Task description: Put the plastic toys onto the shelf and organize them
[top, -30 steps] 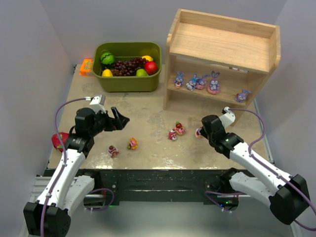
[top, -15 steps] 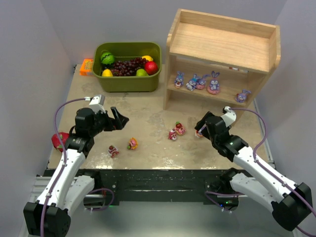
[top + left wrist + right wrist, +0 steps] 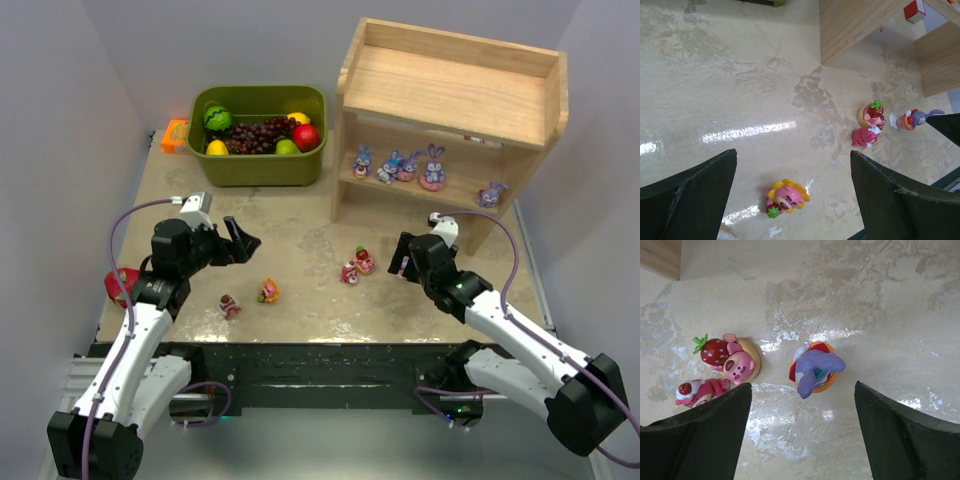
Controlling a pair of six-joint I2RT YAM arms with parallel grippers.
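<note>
right claw open over a lone bunny; five toys shelved, five on the bench

the right claw [image 3: 407, 256] is released, its fingers spread wide and holding nothing, hanging over the bench [image 3: 300, 225]; straight below it, between the two fingers and touching neither, stands the bunny [image 3: 815, 369], blue-purple on a round orange base; the left claw [image 3: 242, 243] is likewise spread and empty, with the sunflower bear [image 3: 786, 196] below and between its fingers.

handling, as i judge it: the bunny looks like hard moulded plastic, light, stiff and glossy, so it may slip or tip under a careless pinch; the ears look thin and make a poor hold; the better hold is low across the body or the round base, one finger squarely on each side, with a gentle squeeze.

count: on the shelf [image 3: 450, 85], beyond the right claw, five bunnies [image 3: 433, 168] stand in a row on the lower tier; on the bench lie five toys: the bunny under the right claw, the strawberry bear [image 3: 732, 360] and a second pink bear [image 3: 700, 391] close together just to that claw's left, and near the left claw the sunflower bear and a small pink bear [image 3: 229, 305]; ten in all, half of them shelved by my reckoning.
</note>
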